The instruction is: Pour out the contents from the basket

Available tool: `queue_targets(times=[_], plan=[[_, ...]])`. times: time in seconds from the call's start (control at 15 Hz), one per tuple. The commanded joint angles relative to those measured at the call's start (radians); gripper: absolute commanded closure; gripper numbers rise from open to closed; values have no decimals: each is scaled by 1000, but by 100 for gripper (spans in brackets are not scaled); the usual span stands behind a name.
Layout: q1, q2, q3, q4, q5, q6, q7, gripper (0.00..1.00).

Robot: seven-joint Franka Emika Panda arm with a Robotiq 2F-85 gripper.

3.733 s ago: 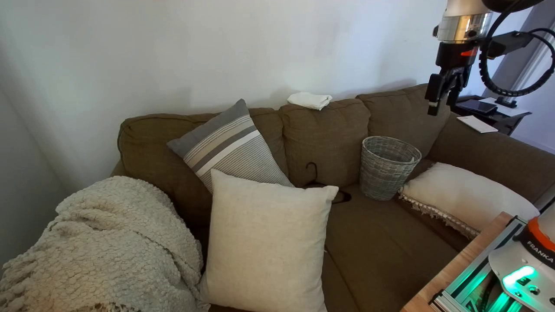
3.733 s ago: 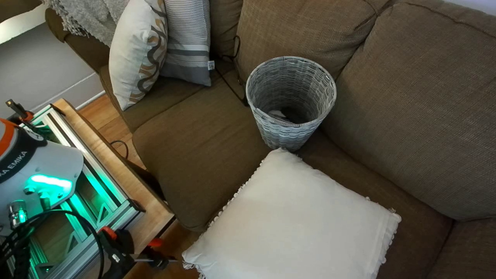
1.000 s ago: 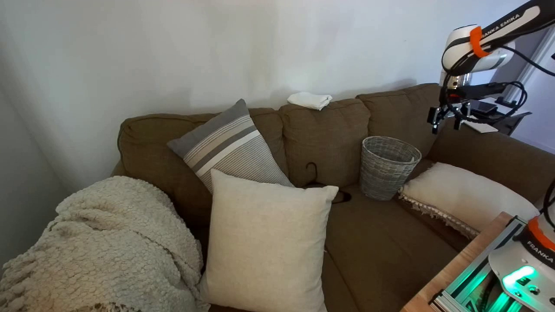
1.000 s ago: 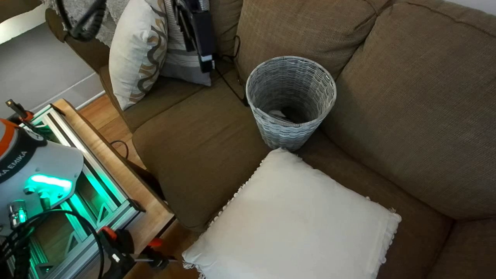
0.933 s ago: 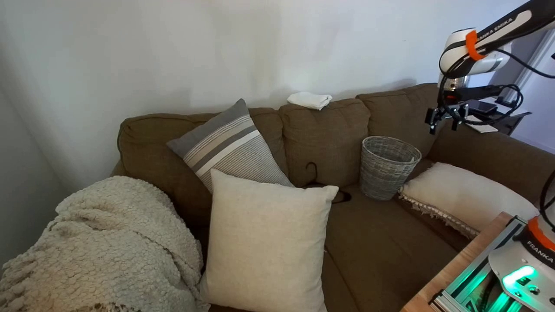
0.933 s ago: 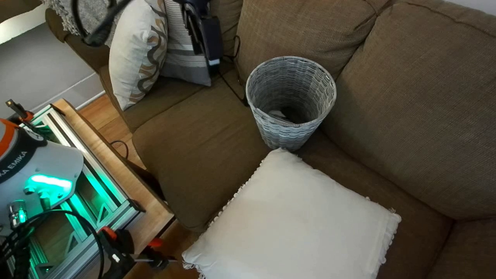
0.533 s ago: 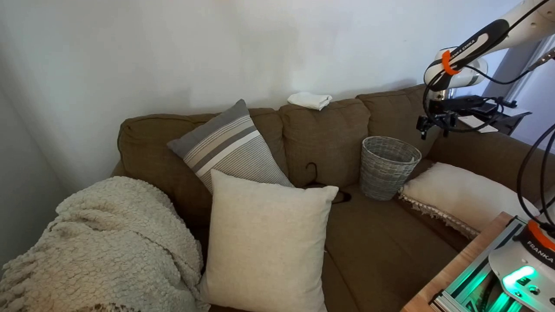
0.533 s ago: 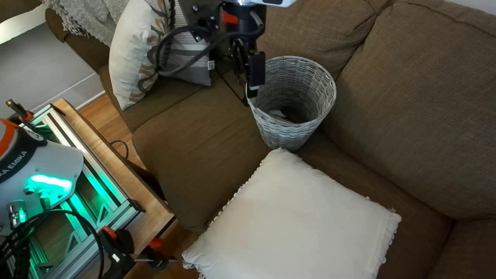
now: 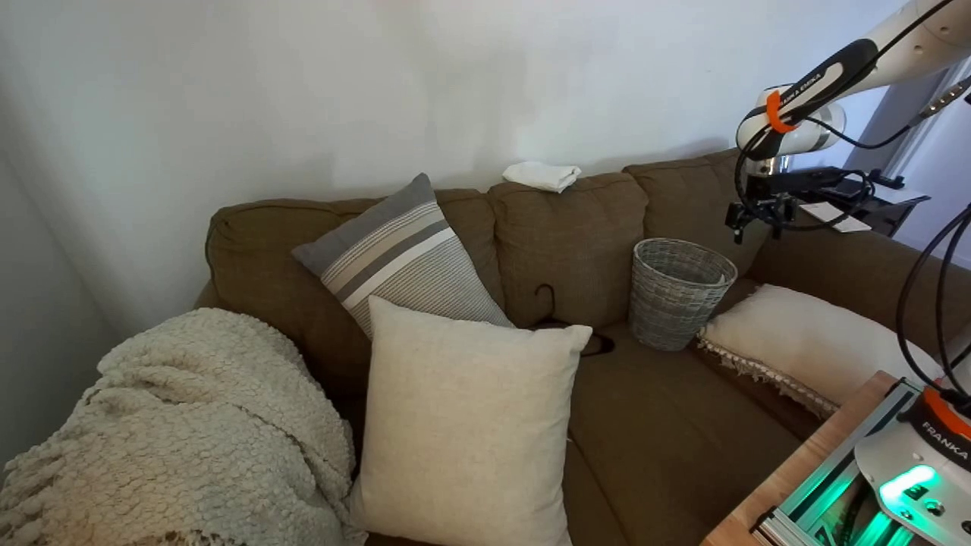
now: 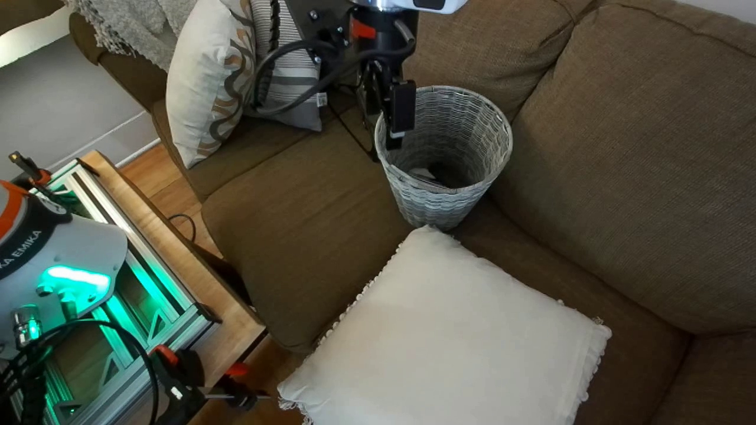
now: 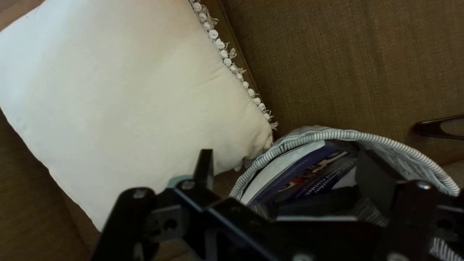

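The grey woven basket (image 9: pixel 671 311) stands upright on the sofa seat in both exterior views. Its coiled rim (image 11: pixel 344 135) fills the lower right of the wrist view. Inside lie the contents: a dark blue printed booklet (image 11: pixel 308 175) and a whitish flat piece (image 11: pixel 281 172) against the wall; the bottom is mostly hidden by my gripper. My gripper (image 11: pixel 290 170) is open above the basket's side, its fingers wide apart with nothing held. In an exterior view the gripper (image 10: pixel 387 139) overlaps the rim's near-left part; contact cannot be told.
A cream fringed pillow (image 10: pixel 449 336) lies against the basket's base. A dark hanger (image 9: pixel 546 299) rests beside it on the seat. The sofa backrest (image 9: pixel 569 250) rises behind. A large cream pillow (image 9: pixel 470 425) and a striped pillow (image 9: pixel 417 258) lean farther along.
My arm has swung in and lowered, bringing the open gripper over the basket's rim area; over the last half second it moved only slightly. Basket and pillows have not moved.
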Motion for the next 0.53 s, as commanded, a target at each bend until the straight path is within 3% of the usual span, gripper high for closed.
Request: queue_targets(times=[0.0,0.47], plan=[[-7,58,-4,46,18,24,32,0],[-45,291,-14,230,53,79,97,0]])
